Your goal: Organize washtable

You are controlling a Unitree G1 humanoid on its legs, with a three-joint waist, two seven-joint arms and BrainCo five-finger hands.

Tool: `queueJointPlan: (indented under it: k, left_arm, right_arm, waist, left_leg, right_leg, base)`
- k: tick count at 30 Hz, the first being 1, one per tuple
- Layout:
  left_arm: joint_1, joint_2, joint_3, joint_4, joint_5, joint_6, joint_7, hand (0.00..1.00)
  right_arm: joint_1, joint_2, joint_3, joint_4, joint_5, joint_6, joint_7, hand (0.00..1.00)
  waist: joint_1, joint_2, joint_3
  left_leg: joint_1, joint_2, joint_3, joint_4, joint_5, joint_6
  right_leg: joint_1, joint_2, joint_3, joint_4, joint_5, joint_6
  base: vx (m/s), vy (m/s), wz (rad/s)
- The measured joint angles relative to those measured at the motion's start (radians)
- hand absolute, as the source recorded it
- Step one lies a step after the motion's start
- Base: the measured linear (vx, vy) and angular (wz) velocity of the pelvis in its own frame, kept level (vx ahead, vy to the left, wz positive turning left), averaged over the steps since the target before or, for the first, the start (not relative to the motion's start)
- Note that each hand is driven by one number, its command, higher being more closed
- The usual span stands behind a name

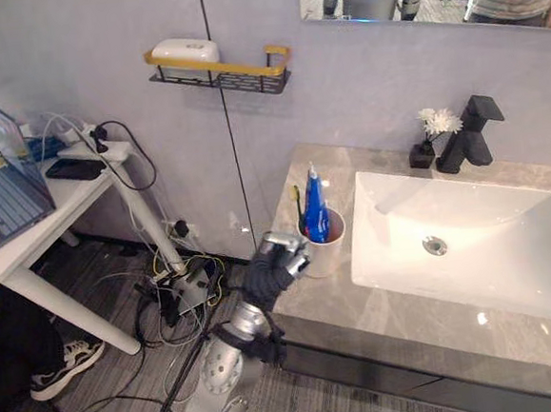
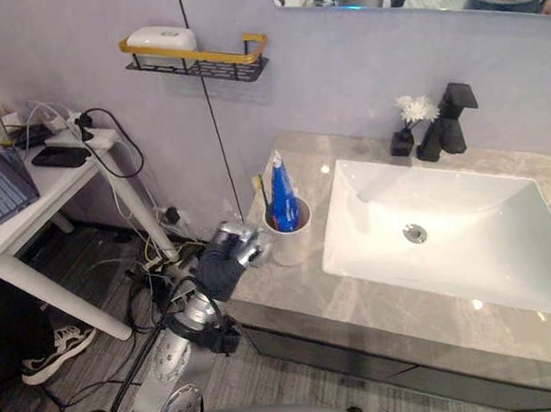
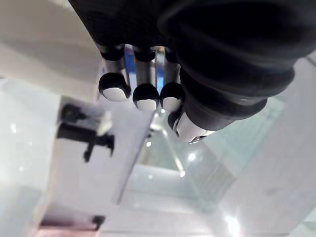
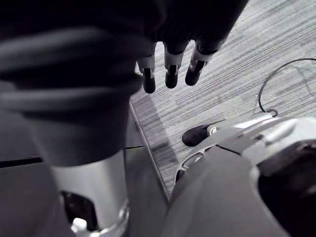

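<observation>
A white cup [image 1: 325,253] stands on the grey stone counter [image 1: 360,306], left of the sink. It holds a blue toothpaste tube [image 1: 315,208] and a yellow toothbrush [image 1: 297,204]. My left hand [image 1: 271,266] is at the counter's left edge, right beside the cup, fingers [image 3: 146,94] curled with nothing seen between them and the thumb. Whether they touch the cup's side I cannot tell. My right hand [image 4: 170,69] hangs low over the striped floor, fingers straight and empty.
A white basin [image 1: 469,238] fills the counter's right part, with a black faucet [image 1: 470,133] and a small black vase of white flowers [image 1: 431,138] behind it. A wall shelf [image 1: 222,75] carries a white box [image 1: 184,51]. A white desk [image 1: 57,218] with a laptop [image 1: 7,189] stands left, cables below.
</observation>
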Motion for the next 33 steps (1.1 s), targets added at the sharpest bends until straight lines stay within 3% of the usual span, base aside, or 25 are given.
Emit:
queueJointPlan:
  k: [17, 20, 33]
  left_arm:
    - [-0.094, 0.046, -0.176, 0.184, 0.0, 0.05, -0.027, 1.0]
    - [-0.101, 0.039, -0.19, 0.242, 0.001, 0.06, -0.03, 1.0]
    - [-0.171, 0.035, -0.175, 0.296, 0.025, 0.077, -0.017, 1.0]
  right_arm:
    - [-0.038, 0.0, 0.029, 0.0, 0.002, 0.0, -0.012, 0.0]
    - [-0.048, 0.0, 0.029, 0.0, 0.001, 0.0, -0.012, 0.0]
    - [-0.06, -0.001, 0.014, 0.0, 0.001, 0.001, -0.019, 0.0]
  waist:
    - [-0.043, -0.008, 0.042]
    - [-0.06, -0.006, 0.044]
    - [-0.073, 0.002, 0.063]
  left_leg:
    - [0.037, 0.001, 0.032, -0.026, -0.001, 0.002]
    - [0.042, 0.002, 0.036, -0.031, -0.001, 0.002]
    - [0.046, 0.002, 0.06, -0.04, -0.003, 0.005]
  right_leg:
    - [-0.002, -0.001, 0.028, -0.007, 0.004, 0.004]
    - [-0.003, 0.0, 0.032, -0.008, 0.004, 0.004]
    - [-0.019, 0.0, 0.055, -0.008, 0.006, 0.006]
  base:
    - [0.0, 0.004, -0.05]
    - [0.01, 0.001, -0.03]
    - [0.01, 0.004, -0.05]
